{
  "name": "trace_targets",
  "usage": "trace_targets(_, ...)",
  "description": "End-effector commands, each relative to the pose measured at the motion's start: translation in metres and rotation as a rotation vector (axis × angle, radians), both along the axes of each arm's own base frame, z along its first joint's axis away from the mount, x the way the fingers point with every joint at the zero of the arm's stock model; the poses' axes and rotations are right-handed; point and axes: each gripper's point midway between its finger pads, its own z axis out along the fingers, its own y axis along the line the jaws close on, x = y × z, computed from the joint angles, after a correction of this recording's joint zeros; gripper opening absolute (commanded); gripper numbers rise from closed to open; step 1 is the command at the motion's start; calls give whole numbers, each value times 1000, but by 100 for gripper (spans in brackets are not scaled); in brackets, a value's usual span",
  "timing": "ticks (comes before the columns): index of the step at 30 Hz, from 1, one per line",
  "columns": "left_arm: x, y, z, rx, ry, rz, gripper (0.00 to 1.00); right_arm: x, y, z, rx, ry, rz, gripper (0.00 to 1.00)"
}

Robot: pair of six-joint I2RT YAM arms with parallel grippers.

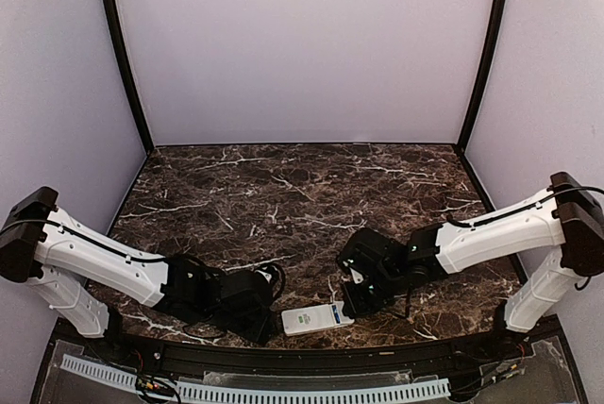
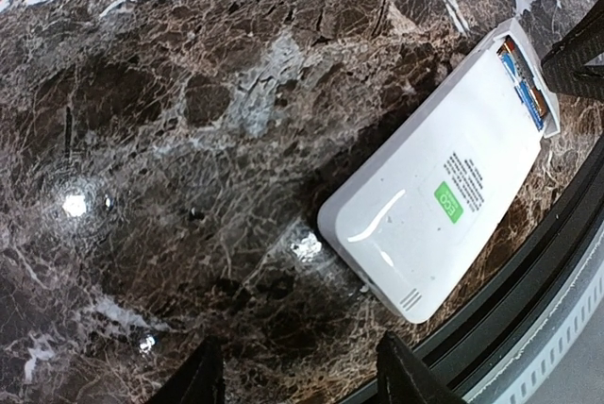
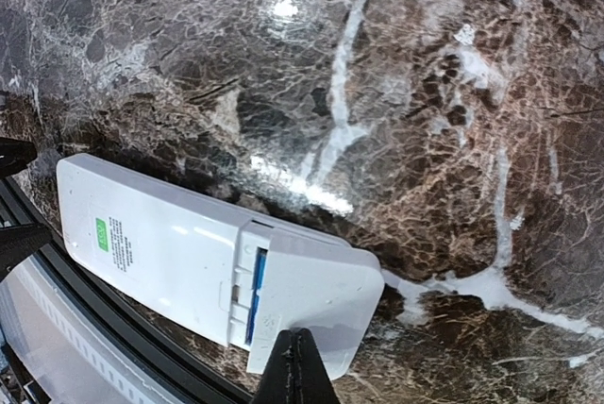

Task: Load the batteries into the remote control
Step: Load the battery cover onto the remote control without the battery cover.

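Note:
The white remote control (image 1: 311,318) lies back up near the table's front edge, a green sticker on it. It also shows in the left wrist view (image 2: 434,196) and the right wrist view (image 3: 151,239). The blue batteries (image 3: 255,283) sit in its compartment, seen as a thin strip; they also show in the left wrist view (image 2: 525,88). The thin white cover plate (image 3: 316,295) lies over most of the compartment, not fully closed. My right gripper (image 3: 296,352) is shut, its tip on the cover's near edge. My left gripper (image 2: 302,380) is open and empty, just left of the remote.
The table's black front rail (image 2: 528,300) runs right beside the remote, with a slotted grey cable duct (image 1: 283,391) beyond it. Dark marble tabletop (image 1: 302,196) stretches behind, walled by pale panels.

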Motion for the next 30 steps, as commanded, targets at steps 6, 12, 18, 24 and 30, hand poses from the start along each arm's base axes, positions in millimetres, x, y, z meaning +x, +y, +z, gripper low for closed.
trace_targets(6, 0, 11, -8, 66, -13, -10, 55, -5, 13, -4, -34, 0, 17, 0)
trace_targets(12, 0, 12, -9, 71, -15, -15, 55, -9, 13, -15, -79, 16, 16, 0)
trace_targets(18, -1, 15, -12, 80, -13, -13, 55, -8, 14, -10, -77, 11, 18, 0)
trace_targets(24, -1, 15, -11, 75, -17, -17, 55, -5, 34, 25, 3, -15, 72, 0)
trace_targets(30, -1, 15, -10, 74, -18, -20, 55, -2, 26, 49, 10, -42, 45, 0)
